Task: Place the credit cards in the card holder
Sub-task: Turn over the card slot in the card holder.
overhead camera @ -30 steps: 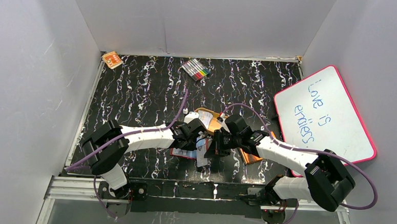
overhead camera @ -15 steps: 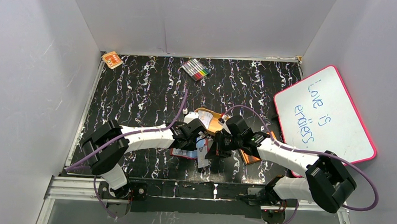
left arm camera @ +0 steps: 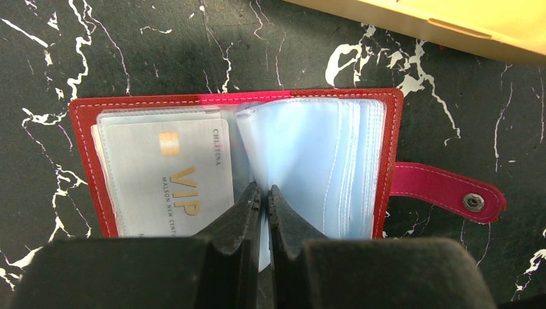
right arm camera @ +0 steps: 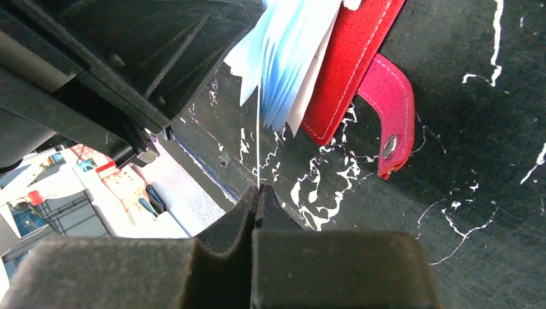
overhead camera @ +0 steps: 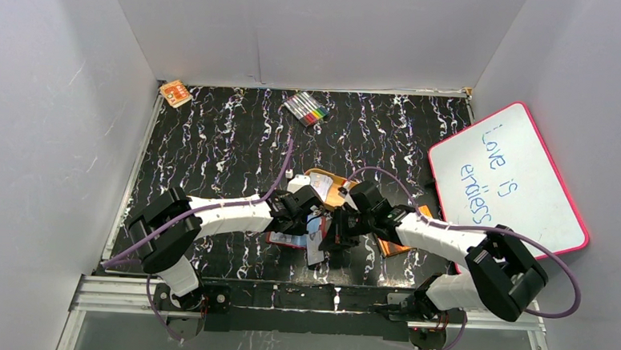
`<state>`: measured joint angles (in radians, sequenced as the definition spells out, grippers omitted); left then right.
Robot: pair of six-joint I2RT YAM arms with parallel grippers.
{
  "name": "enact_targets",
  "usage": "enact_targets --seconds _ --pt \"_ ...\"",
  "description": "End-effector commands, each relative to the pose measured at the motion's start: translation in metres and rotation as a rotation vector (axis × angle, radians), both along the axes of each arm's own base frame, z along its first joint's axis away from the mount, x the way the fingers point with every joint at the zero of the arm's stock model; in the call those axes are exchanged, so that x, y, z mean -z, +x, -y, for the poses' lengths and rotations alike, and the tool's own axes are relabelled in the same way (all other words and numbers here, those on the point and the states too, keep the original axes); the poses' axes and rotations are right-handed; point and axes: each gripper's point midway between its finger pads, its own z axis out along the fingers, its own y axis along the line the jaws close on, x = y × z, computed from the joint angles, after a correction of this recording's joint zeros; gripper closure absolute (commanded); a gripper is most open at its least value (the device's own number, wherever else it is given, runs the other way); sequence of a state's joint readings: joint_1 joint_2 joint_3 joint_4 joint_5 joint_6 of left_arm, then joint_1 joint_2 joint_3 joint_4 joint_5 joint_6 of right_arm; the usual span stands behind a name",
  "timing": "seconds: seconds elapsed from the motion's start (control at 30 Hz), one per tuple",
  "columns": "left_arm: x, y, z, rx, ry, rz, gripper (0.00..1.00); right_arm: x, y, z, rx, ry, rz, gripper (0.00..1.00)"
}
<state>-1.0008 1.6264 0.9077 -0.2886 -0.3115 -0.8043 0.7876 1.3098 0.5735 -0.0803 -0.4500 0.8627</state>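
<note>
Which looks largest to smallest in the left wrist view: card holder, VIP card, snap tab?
1. card holder, lying open
2. VIP card, in the left sleeve
3. snap tab, clearly smallest

The centre is blocked by the left gripper [overhead camera: 311,217] and right gripper [overhead camera: 335,227], the right by the whiteboard [overhead camera: 532,166]; the far-left table [overhead camera: 213,138] is left passable.
</note>
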Motion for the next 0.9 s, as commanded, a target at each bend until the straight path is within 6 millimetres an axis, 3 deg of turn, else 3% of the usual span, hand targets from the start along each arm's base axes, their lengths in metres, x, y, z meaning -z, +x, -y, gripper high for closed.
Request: enact_targets --seconds 0.0,0.33,0.63,0.87 --pt "0.019 -0.018 -0.031 -0.001 0.116 -0.058 1.00 -0.008 0.004 -0.011 -0.018 0.049 0.015 1.00" --pt "0.008 -0.015 -0.028 0.004 0.104 -0.045 0.99 -0.003 0.018 -0.028 -0.041 0.066 0.022 1.00" --pt "-0.017 -0.009 -0.021 0.024 0.076 -0.009 0.66 -0.003 0.021 -0.033 -0.046 0.074 0.026 1.00" --pt "-0.039 -0.005 -0.020 0.036 0.063 0.025 0.51 -0.006 0.023 -0.036 -0.050 0.086 0.035 1.00"
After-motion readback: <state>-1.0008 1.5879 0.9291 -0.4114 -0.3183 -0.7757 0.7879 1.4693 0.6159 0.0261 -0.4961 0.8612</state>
